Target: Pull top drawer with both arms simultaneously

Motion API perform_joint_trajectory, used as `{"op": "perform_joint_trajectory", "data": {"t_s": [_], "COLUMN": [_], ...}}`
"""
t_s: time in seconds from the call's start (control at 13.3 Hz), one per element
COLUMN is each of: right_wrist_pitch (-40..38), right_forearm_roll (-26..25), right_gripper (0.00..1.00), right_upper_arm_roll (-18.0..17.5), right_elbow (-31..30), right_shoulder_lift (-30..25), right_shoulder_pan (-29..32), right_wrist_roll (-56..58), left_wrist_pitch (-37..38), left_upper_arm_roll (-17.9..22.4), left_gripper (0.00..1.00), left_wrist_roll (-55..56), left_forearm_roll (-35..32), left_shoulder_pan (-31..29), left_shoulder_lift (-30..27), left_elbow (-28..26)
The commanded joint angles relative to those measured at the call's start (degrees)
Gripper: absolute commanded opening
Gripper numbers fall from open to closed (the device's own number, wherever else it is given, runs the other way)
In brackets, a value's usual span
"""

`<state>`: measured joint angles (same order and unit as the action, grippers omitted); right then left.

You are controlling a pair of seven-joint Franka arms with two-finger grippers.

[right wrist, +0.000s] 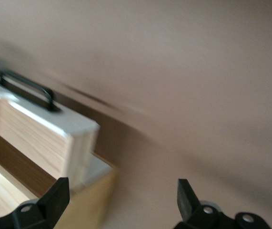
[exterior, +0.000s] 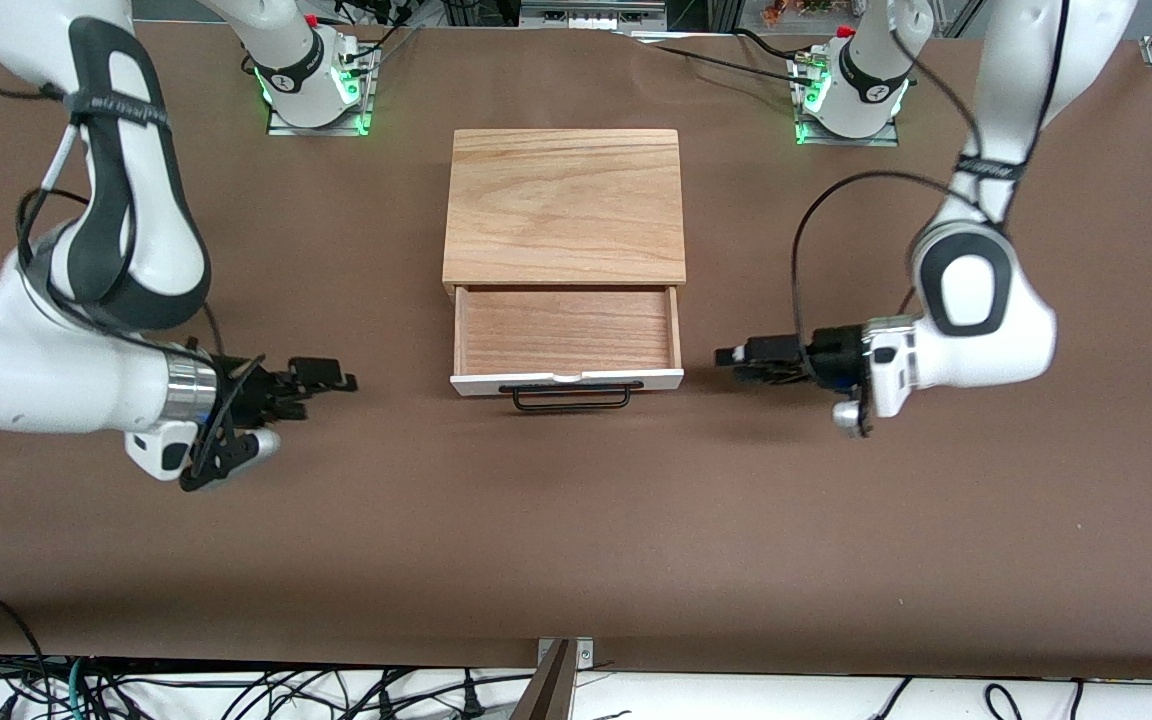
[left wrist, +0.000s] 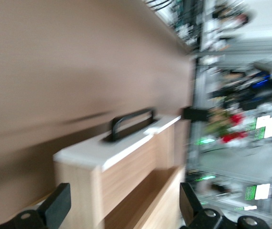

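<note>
Mid-counter (exterior: 576,520), the top drawer (exterior: 566,378) sits pulled out from the cabinet (exterior: 564,205). Left gripper (exterior: 736,358) & right gripper (exterior: 331,380) flank it, both clear, jaws apart, holding nothing.

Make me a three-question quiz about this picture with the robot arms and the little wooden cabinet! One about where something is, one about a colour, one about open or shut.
1. Where is the black two-finger left gripper?
A. Inside the drawer
B. Beside the drawer, toward the left arm's end of the table
C. On the cabinet top

2. What colour is the wide wire handle on the drawer front?
A. Black
B. Red
C. Yellow

3. How is the shallow white-fronted top drawer of the light oak cabinet?
A. Shut
B. Taken out
C. Pulled open

Answers: 1 B, it hangs off the drawer's side, as the black right gripper does at the right arm's end. 2 A, the handle shows black. 3 C, its reddish-brown wood floor is showing.
</note>
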<state>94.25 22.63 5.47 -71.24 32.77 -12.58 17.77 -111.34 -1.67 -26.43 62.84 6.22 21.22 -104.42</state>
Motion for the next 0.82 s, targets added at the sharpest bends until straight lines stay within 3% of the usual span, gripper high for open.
{"op": "perform_joint_trajectory", "data": {"t_s": [0.0, 0.22, 0.45, 0.6, 0.75], "right_wrist_pitch": [-6.34, -12.85, -17.26, -11.5, -7.08], "right_forearm_roll": [-12.47, -22.35, -23.16, -23.07, -22.54], "right_gripper": [1.0, 1.0, 1.0, 1.0, 1.0], "right_upper_arm_roll": [0.33, 0.41, 0.5, -0.11, -1.51], "right_elbow": [-1.36, -1.44, -5.11, -16.93, -23.48], "right_shoulder_lift": [-4.89, -10.69, -15.96, -24.02, -28.71], "right_shoulder_pan": [-0.52, -0.52, -0.35, 1.23, 7.45], "right_wrist_roll": [-1.07, -2.38, -8.7, -9.95, -10.04], "left_wrist_pitch": [0.85, 7.61, 14.02, 17.72, 19.93], "left_upper_arm_roll": [-0.44, -1.14, -4.13, -4.04, -4.31], "left_gripper": [1.0, 1.0, 1.0, 1.0, 1.0], "left_wrist_roll": [10.4, 19.56, 23.79, 23.28, 23.01], "left_forearm_roll": [-18.73, -34.58, -48.39, -55.86, -62.9], "left_shoulder_pan": [-2.61, -3.58, -5.78, -5.78, -5.78], "left_shoulder_lift": [-12.05, -19.35, -24.9, -25.7, -25.97], "left_elbow": [-4.3, -4.56, -4.13, -1.86, 0.7]}}
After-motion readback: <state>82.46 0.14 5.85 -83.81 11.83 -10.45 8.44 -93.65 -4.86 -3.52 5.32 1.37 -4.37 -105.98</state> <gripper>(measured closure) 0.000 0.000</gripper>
